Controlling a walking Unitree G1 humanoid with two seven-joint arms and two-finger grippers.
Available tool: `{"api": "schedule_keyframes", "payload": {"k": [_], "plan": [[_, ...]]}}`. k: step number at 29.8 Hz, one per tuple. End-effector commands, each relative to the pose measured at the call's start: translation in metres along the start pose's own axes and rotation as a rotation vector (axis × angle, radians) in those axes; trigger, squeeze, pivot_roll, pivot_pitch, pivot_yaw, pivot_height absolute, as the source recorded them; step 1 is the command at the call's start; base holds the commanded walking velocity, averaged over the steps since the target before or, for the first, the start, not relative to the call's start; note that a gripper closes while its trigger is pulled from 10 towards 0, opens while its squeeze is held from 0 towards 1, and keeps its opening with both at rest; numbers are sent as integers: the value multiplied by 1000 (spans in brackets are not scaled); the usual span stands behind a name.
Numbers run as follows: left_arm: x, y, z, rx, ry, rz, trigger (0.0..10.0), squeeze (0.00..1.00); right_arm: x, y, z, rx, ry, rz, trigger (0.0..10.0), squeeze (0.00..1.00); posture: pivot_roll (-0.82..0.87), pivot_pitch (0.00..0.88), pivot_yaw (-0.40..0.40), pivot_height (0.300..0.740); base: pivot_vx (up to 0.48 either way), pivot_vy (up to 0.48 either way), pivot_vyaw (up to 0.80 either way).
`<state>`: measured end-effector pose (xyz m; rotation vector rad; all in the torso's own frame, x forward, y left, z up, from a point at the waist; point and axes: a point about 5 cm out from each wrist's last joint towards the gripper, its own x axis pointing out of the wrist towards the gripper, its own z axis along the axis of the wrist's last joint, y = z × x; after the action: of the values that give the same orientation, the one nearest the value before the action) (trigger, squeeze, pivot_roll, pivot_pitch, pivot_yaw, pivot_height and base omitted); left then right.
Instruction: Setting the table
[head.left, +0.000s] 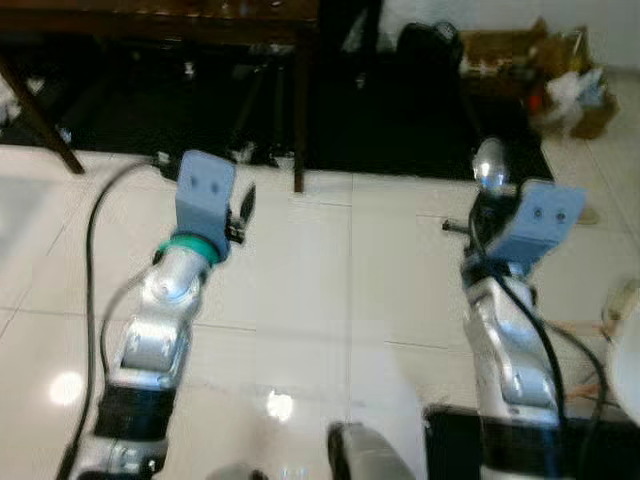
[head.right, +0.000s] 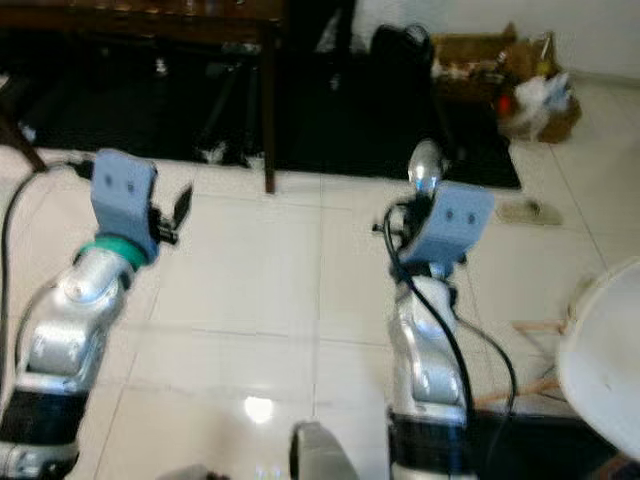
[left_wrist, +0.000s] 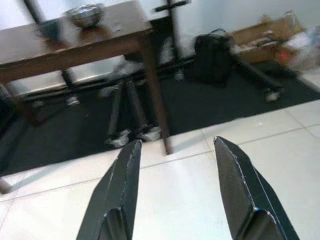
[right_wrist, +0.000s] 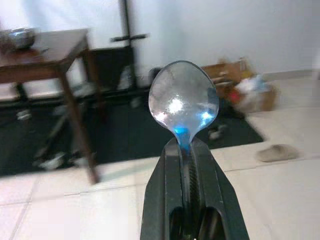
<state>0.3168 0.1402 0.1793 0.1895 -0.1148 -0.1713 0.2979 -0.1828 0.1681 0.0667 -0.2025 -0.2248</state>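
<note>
Above tiled floor (head.left: 330, 290), right gripper (right_wrist: 187, 150) pinches spoon (right_wrist: 183, 100), apparently upright.

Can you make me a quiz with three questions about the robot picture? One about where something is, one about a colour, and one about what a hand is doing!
1. Where is the metal bowl?
A. on the brown table
B. on the floor
C. in a gripper

2. What colour is the rug under the table?
A. white
B. black
C. red

3. What is the right gripper doing?
A. hanging open
B. gripping a cup
C. gripping a spoon

Answers:
1. A, the bowl sits on the tabletop at its far end.
2. B, the rug looks black beside the pale floor tiles.
3. C, its fingers are shut on the spoon's handle, bowl end sticking out. The left gripper is open.
</note>
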Motion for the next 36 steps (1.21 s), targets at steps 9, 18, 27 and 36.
{"api": "schedule_keyframes", "payload": {"k": [9, 18, 27, 36], "plan": [[5, 14, 0, 49, -6, 128, 10000, 0, -5, 14, 2, 6, -30, 85, 10000, 0, 28, 7, 59, 740, 210, 0, -60], [9, 13, 3, 47, -19, 146, 10000, 0, -9, 22, 2, 3, -30, 160, 10000, 0, 25, 7, 58, 740, 472, 0, 0], [11, 10, 5, 47, -31, 143, 10000, 0, -9, 31, 2, 24, -37, 214, 10000, 0, 33, 0, 63, 740, 472, 0, 0], [14, 9, 7, 51, -43, 142, 10000, 0, -8, 33, 3, 32, -44, 226, 10000, 0, 32, 0, 58, 740, 472, 0, 0]]}}
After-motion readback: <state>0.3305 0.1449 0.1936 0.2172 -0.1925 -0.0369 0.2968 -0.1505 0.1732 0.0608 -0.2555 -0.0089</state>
